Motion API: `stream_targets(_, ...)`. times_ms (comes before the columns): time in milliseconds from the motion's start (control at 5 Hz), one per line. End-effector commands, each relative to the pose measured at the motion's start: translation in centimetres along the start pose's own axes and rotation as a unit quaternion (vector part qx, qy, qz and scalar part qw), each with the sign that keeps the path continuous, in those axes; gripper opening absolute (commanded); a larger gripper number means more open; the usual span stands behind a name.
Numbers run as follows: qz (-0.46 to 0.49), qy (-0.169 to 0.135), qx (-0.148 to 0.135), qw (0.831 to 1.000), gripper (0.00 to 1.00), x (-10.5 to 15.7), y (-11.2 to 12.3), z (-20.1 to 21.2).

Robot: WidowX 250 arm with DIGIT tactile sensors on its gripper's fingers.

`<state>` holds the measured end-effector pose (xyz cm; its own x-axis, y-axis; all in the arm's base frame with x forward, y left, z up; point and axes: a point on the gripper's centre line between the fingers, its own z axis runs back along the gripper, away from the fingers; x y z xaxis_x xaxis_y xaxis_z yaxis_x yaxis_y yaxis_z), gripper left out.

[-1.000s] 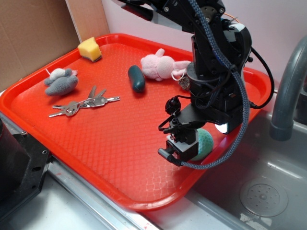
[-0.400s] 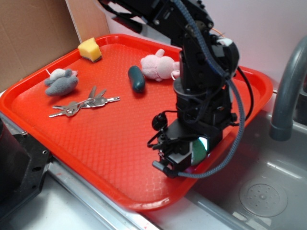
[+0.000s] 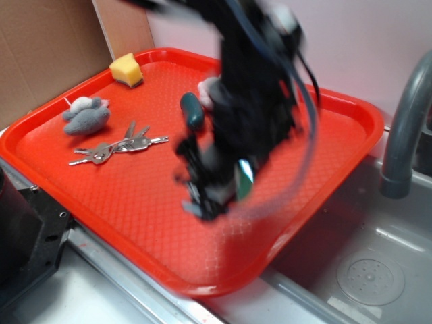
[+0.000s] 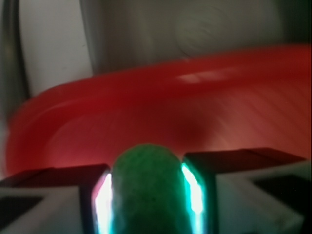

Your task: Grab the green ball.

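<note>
Holding most of the scene, the red tray point(image 3: 135, 202) carries a gray plush point(image 3: 86, 116), a yellow sponge point(image 3: 126, 69), a dark teal capsule point(image 3: 192, 110) and a bunch of keys point(image 3: 116, 148). My gripper point(image 4: 148, 195), blurred, has its fingers clamped on the green ball point(image 4: 146, 192), pinned between them above the tray's floor.

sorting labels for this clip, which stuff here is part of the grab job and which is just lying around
Part of the job:
- green ball, held between the fingers
- gripper, shut on the ball, blurred in the exterior view

Just lying about:
- red tray
- keys
- grey plush toy
- yellow sponge
- dark teal capsule
- pink plush toy, mostly hidden by the arm
- sink
</note>
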<state>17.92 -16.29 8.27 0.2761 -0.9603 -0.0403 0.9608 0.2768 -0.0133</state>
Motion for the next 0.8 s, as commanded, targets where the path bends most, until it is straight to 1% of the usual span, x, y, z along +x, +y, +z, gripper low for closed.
stream_targets(0, 0.242, 0.036, 0.028, 0.969, 0.0, -4.3, -1.7, 7.2)
stream_targets(200, 0.362, 0.035, 0.034, 0.931, 0.0, -5.4, -1.5, 7.7)
stream_targets(400, 0.478, 0.034, 0.067, 0.875, 0.0, -6.6, -0.4, 8.2)
stream_targets(600, 0.584, 0.021, 0.059, 0.809, 0.0, -8.4, 0.4, 8.0)
